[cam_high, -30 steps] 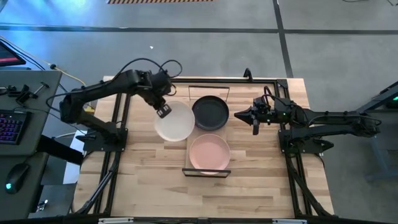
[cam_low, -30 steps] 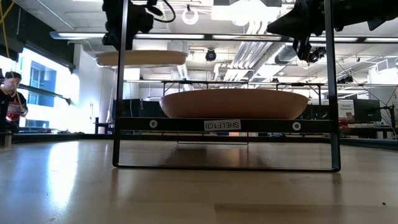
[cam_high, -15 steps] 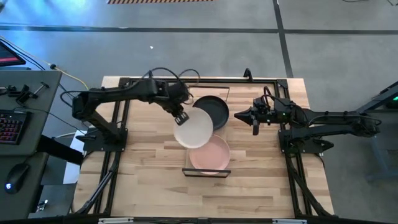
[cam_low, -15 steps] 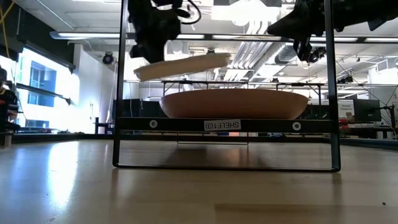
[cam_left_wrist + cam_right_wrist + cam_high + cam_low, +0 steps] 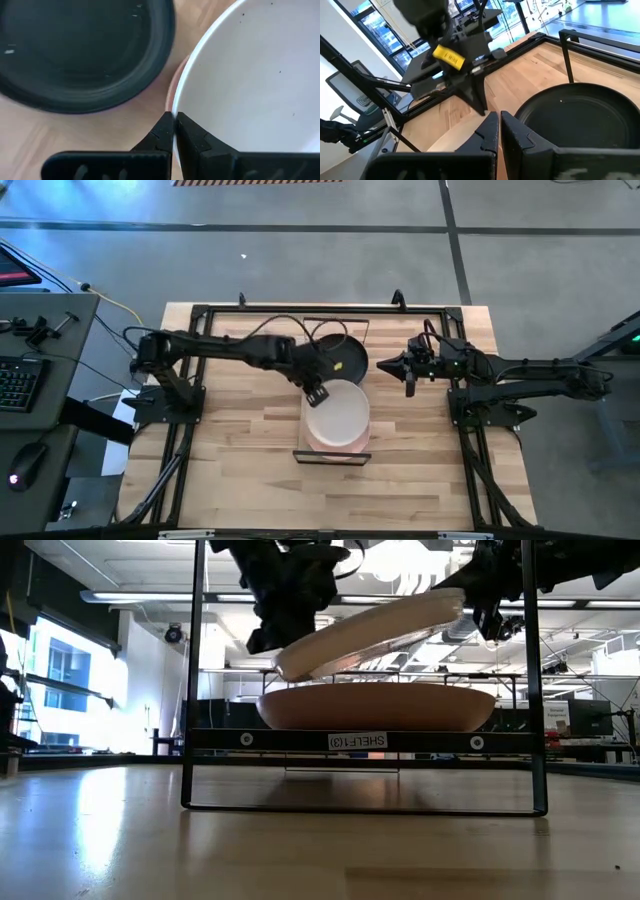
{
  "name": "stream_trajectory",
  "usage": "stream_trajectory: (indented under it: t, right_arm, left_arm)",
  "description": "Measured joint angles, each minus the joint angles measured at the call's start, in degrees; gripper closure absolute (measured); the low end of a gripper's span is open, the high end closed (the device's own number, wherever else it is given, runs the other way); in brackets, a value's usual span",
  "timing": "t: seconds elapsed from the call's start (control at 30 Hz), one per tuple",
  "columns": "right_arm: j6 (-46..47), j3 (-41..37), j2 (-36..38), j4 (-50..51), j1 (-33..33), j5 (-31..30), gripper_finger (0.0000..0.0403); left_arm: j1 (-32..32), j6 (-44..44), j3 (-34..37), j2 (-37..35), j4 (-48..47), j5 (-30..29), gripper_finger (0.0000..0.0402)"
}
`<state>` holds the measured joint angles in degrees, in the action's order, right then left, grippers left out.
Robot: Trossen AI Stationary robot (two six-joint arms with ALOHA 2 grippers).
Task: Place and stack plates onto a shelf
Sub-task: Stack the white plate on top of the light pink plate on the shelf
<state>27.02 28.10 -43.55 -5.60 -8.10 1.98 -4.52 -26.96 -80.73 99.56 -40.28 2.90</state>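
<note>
Cream-white plate [image 5: 338,412], round, shallow, tilted, pinched by left hand [image 5: 317,394]

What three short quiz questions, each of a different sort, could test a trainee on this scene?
1. True or false: the white plate lies flat on the pink plate.
2. Which gripper holds the white plate? A) left B) right
3. Fill in: beside the pink plate, the shelf carries a ____ plate.

Key:
1. False; the low view shows it tilted above the pink one.
2. A; the left gripper pinches its rim, while the right gripper waits beside the shelf.
3. Black.
</note>
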Motion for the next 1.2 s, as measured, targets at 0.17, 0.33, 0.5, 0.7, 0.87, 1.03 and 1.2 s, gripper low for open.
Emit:
stream_trajectory:
  t: [0.17,0.33,0.5,0.7,0.87,1.03,1.2]
  right_arm:
    - [0.0,0.0,0.0,0.3,0.0,0.0,0.0403]
    - [0.1,0.0,0.0,0.4,0.0,0.0,0.0403]
    - [0.1,0.0,0.0,0.7,0.0,-0.1,0.0403]
    - [0.1,0.0,0.0,0.7,0.0,-0.5,0.0403]
    - [0.1,0.0,0.0,0.7,0.0,-0.5,0.0403]
    - [0.0,0.0,0.0,0.7,0.0,-0.5,0.0403]
    - [0.0,0.0,0.0,0.7,0.0,-0.5,0.0403]
  left_arm:
    - [1.7,-0.2,0.0,1.7,0.6,-0.4,0.0401]
    - [2.4,-0.4,0.0,2.9,2.1,-0.7,0.0401]
    - [2.5,1.0,0.0,2.9,2.5,-1.2,0.0402]
    - [2.9,2.4,0.0,2.9,2.1,-0.6,0.0401]
    - [4.0,4.5,1.3,2.9,3.1,-2.9,0.0401]
    - [4.3,4.6,1.4,2.9,4.9,-5.7,0.0401]
    - [4.3,5.3,1.4,2.9,4.6,-5.3,0.0401]
